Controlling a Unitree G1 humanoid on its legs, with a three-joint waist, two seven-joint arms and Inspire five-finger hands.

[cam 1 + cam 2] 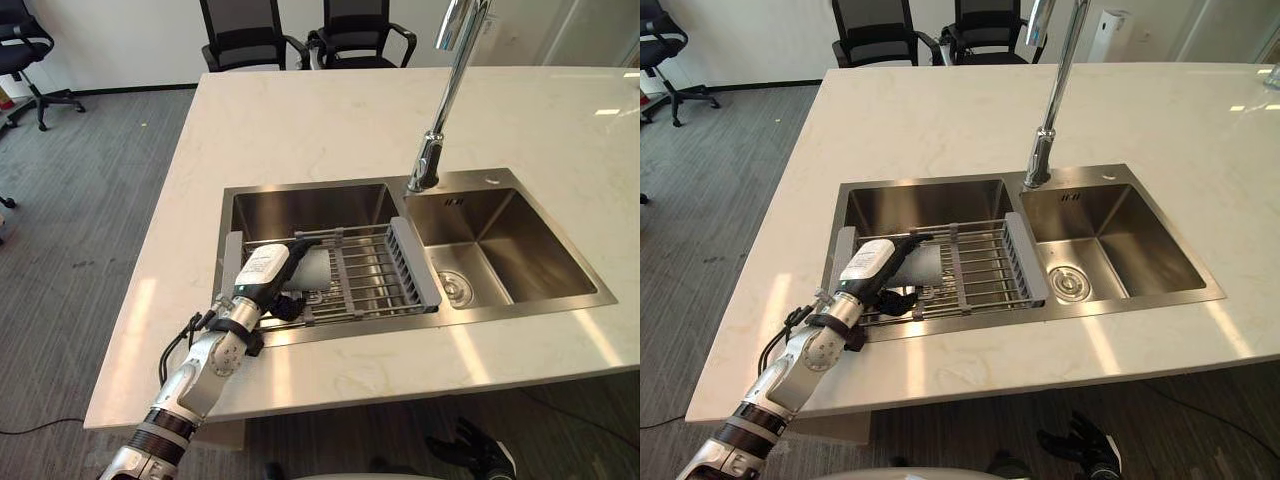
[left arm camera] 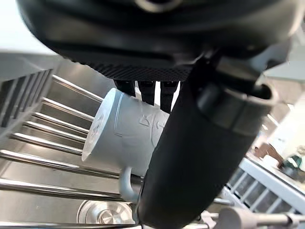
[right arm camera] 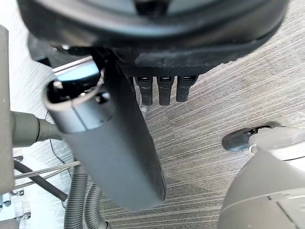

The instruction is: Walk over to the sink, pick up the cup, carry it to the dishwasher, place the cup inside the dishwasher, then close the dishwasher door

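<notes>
A pale counter (image 1: 300, 130) is carrying a double sink (image 1: 520, 250) near its front edge. A rack (image 1: 375, 272) is spanning the left basin (image 1: 300, 212), a cup (image 1: 318, 265) lying on it.

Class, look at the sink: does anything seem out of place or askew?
The cup lies on its side on the rack over the left basin, with the left hand at it. Nothing looks spilled or damaged.
</notes>
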